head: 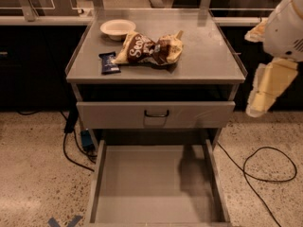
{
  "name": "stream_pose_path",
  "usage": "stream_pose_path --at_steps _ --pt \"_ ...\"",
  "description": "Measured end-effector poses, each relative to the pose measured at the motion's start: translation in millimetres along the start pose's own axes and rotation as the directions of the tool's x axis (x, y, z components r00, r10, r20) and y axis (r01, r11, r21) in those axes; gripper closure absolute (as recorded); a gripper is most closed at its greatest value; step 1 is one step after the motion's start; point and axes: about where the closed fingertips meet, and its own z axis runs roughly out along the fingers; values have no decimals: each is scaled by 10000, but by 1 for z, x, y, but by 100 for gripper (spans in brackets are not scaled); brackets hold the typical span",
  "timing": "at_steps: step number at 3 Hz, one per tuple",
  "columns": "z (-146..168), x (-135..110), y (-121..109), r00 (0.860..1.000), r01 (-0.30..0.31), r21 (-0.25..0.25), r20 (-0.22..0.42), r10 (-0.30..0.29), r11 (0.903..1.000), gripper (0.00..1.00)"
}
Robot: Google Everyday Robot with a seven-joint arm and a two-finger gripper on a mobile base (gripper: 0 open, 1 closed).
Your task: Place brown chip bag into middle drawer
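Observation:
The brown chip bag [149, 49] lies crinkled on the cabinet's grey top [208, 60], just right of the middle, with white script on it. The middle drawer [151, 188] is pulled out wide at the bottom of the view and its flat floor is bare. My gripper [267, 86], cream-coloured below a white arm [289, 22], hangs off the cabinet's right side, higher than its top. It is well apart from the bag and holds nothing that I can see.
A white bowl [117, 29] stands at the back left of the top. A small dark-blue bar wrapper [109, 62] lies left of the bag. A shut drawer front with a black loop handle [156, 113] sits above the open drawer. Cables [270, 167] lie on the floor on both sides.

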Motion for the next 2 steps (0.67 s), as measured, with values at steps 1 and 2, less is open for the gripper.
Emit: stream_pose_path --at_steps 1,2 --pt "18 -22 -25 9964 716 106 441 -720 9974 0" --pt "39 -43 -47 9885 1358 98 659 -1362 9907 0"
